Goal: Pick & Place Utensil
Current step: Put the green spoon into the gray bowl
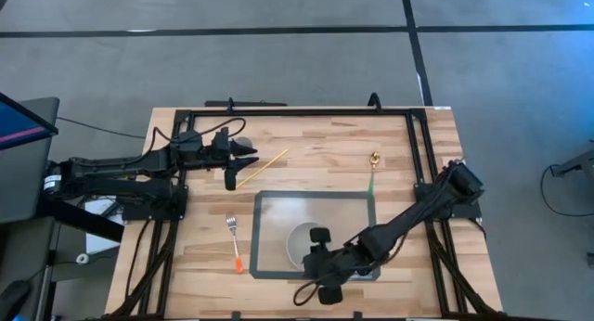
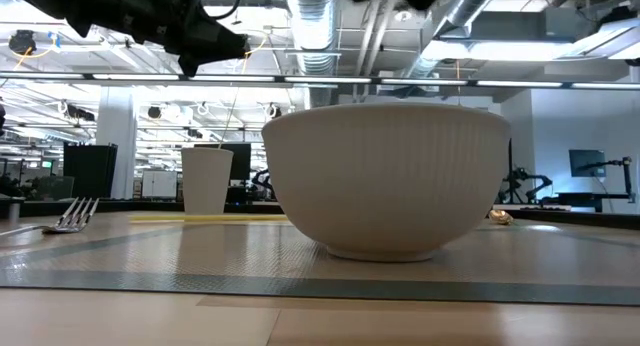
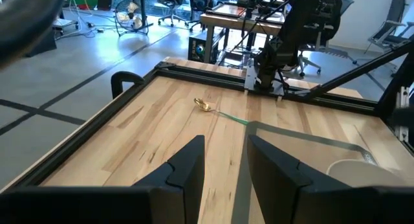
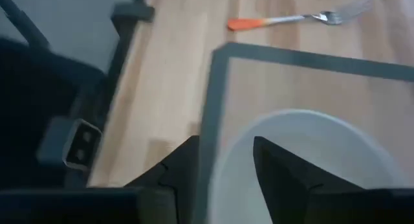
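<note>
The orange-handled fork (image 1: 235, 243) lies on the counter (image 1: 316, 163) just left of the mat (image 1: 264, 265), near the right pincer (image 1: 325, 265), fingers apart above the bowl (image 1: 299, 242); left pincer (image 1: 243, 160), apart, hovers beyond.

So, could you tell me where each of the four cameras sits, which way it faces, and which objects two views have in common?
High view: above the table, facing straight down; shows both arms, the left gripper, the right gripper, the bowl and the fork.
Low view: at table-top height, facing level across; the bowl fills the middle, an arm overhead.
Left wrist view: on the left arm, facing the green-handled spoon; own fingers below.
Right wrist view: on the right arm, above the bowl; own fingers show.
Shared: the fork and the bowl.
</note>
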Motion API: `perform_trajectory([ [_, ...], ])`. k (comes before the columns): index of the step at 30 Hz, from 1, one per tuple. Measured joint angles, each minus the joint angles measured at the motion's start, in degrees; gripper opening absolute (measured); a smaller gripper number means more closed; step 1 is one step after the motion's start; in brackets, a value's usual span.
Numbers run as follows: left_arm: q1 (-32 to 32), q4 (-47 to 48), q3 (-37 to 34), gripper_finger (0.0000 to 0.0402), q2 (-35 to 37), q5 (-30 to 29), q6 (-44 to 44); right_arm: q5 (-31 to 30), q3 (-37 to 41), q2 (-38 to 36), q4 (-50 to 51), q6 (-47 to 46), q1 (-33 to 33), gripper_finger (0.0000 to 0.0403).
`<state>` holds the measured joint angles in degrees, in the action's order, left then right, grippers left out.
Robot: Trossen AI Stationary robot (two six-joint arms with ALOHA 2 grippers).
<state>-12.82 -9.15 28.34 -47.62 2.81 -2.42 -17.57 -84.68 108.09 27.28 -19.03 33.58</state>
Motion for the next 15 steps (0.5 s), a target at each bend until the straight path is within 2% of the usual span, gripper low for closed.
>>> perform_trajectory([
  [4, 0.5, 0.2, 0.0, 0.0118, 0.0, 0.0, 0.0, -0.9, -8.7, 0.0, 19.0, 0.1, -0.4, 0.0132],
  [6, 0.9, 0.2, 0.0, 0.0118, 0.0, 0.0, -1.0, -3.8, -11.1, -0.5, 26.9, -0.6, -0.1, 0.013],
  [10, 1.1, 0.2, 0.0, 0.0118, 0.0, 0.0, -2.5, -14.3, -10.7, -4.8, 35.4, -2.2, 1.3, 0.0128],
  [15, 1.2, 0.2, 0.0, 0.0118, 0.0, 0.0, -2.6, -22.1, -5.0, -13.4, 39.3, -7.7, 2.6, 0.0127],
])
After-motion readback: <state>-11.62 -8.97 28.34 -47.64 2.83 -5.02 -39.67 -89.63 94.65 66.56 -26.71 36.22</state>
